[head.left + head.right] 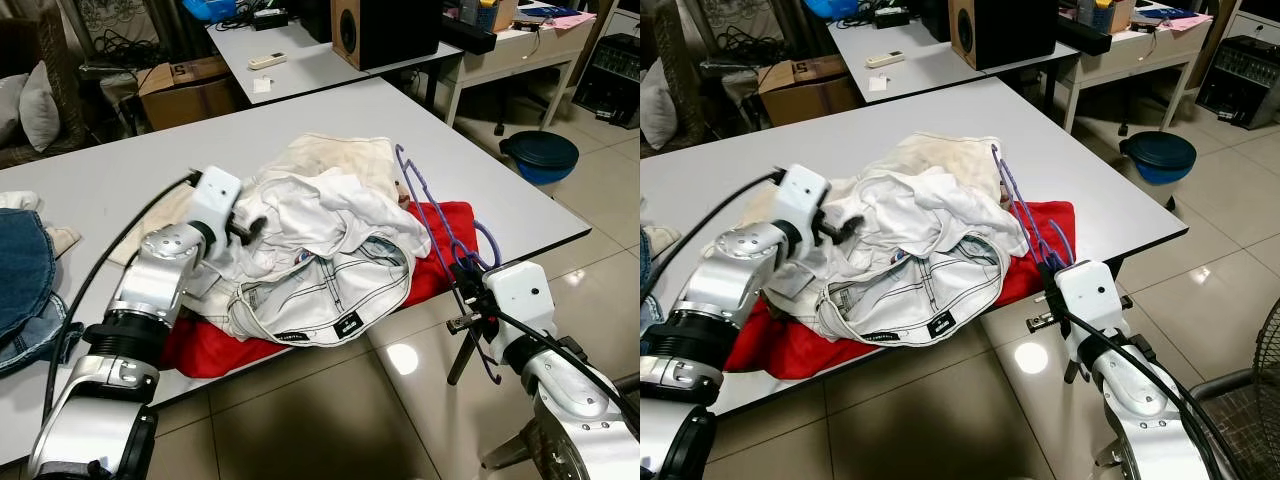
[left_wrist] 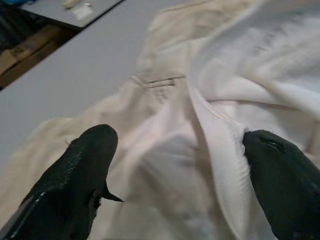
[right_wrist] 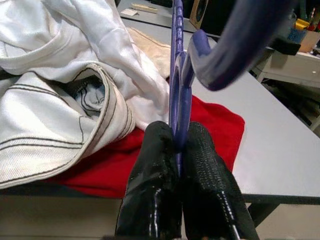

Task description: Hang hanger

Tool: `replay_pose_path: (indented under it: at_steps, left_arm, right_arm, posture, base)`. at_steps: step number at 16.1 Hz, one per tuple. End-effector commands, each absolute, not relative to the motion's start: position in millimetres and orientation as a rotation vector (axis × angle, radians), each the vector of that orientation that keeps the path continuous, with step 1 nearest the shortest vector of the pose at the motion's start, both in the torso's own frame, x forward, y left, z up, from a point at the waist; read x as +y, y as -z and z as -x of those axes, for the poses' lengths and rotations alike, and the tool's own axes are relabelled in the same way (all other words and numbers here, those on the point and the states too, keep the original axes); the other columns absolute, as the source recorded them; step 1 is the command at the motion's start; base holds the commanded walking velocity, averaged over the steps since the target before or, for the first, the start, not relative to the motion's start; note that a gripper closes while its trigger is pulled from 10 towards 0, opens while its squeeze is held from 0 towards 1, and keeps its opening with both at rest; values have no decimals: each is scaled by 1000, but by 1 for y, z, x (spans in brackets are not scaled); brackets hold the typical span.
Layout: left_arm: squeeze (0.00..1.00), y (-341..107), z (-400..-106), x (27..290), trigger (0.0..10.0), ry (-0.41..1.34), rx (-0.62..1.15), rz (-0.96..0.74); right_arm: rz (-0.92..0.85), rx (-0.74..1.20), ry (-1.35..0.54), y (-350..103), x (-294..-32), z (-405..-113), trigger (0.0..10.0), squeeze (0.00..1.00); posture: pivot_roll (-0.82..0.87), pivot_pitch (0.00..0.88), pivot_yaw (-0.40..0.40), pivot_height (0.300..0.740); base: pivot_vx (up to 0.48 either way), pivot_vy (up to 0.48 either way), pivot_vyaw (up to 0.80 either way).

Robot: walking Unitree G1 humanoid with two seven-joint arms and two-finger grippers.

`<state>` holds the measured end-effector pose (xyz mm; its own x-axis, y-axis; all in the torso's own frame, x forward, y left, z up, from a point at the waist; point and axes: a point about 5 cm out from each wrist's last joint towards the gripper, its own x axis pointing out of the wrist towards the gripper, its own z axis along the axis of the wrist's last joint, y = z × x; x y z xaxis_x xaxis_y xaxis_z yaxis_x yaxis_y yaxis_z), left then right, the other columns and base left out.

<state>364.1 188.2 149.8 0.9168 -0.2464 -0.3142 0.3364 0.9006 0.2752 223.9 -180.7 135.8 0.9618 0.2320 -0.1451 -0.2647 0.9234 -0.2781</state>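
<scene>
A purple plastic hanger (image 1: 432,210) lies tilted across the right side of a clothes pile, its hook end toward the table's near right edge. My right gripper (image 3: 178,150) is shut on the hanger (image 3: 176,75) near the hook, just off the table edge (image 1: 466,275). The pile holds a white garment (image 1: 320,215) over a red cloth (image 1: 440,250). My left gripper (image 2: 175,165) is open over the white fabric (image 2: 220,125), one finger on each side of a fold; it sits at the pile's left side (image 1: 245,228).
The grey table (image 1: 150,160) carries blue jeans (image 1: 20,270) at its left. Behind stands a second table with a speaker (image 1: 385,30), a cardboard box (image 1: 185,85) beside that table. A blue bin (image 1: 540,155) sits on the tiled floor at right.
</scene>
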Motion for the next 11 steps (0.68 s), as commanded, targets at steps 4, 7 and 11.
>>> replay_pose_path:
  at_steps: [4,7,11]
  left_arm:
    - [1000,-160,-356,178,10000,353,216,-301]
    - [796,-152,-353,163,10000,393,227,-306]
    - [35,-140,-354,168,10000,335,262,-354]
  right_arm:
    - [298,100,-249,-136,-179,-224,10000,0]
    - [296,95,-254,-137,-178,-227,10000,0]
    - [296,92,-256,-138,-178,-229,10000,0]
  posture:
    - [-153,0,122,740]
    - [-148,0,116,740]
    - [-147,0,116,740]
  base:
    - [0,0,0]
    - [0,0,0]
    - [0,0,0]
